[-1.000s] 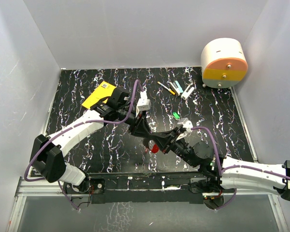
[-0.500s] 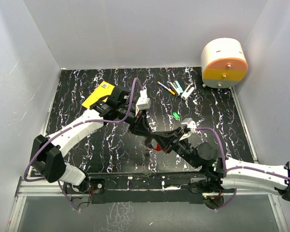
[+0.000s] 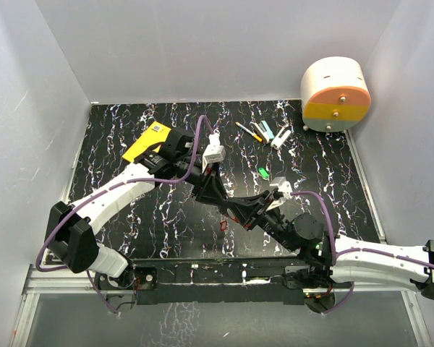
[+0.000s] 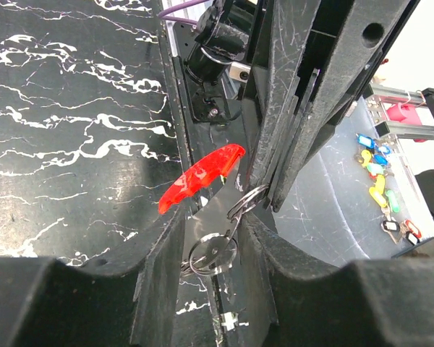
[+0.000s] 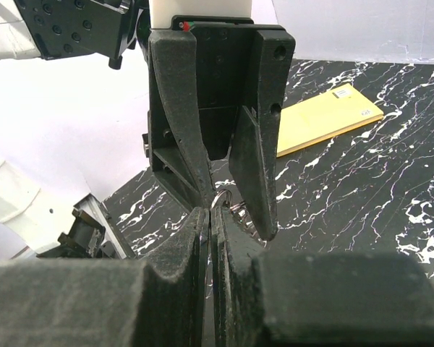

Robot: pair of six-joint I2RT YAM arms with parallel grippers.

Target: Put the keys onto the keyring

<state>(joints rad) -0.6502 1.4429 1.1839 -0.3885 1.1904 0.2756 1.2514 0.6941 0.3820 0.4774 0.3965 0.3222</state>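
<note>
My two grippers meet tip to tip over the middle of the table. The right gripper (image 5: 211, 213) (image 3: 240, 211) is shut on a wire keyring (image 4: 247, 199) (image 5: 220, 196), which pokes out past its tips. A second linked ring (image 4: 213, 253) hangs in the gap between the fingers of the left gripper (image 4: 213, 224) (image 3: 220, 199). Those fingers stand apart. A red key (image 4: 202, 173) (image 3: 224, 225) shows just beyond the left fingers and outside both grips. Whether it rests on the table I cannot tell.
A yellow box (image 3: 148, 141) lies at the back left under the left arm. Pens and markers (image 3: 264, 131) and a small green piece (image 3: 263, 172) lie at the back right. A round white, orange and yellow container (image 3: 336, 94) stands in the far right corner.
The red key showed right beside the joined grippers before. It now shows smaller, still right beside them. Both grippers stay tip to tip.
</note>
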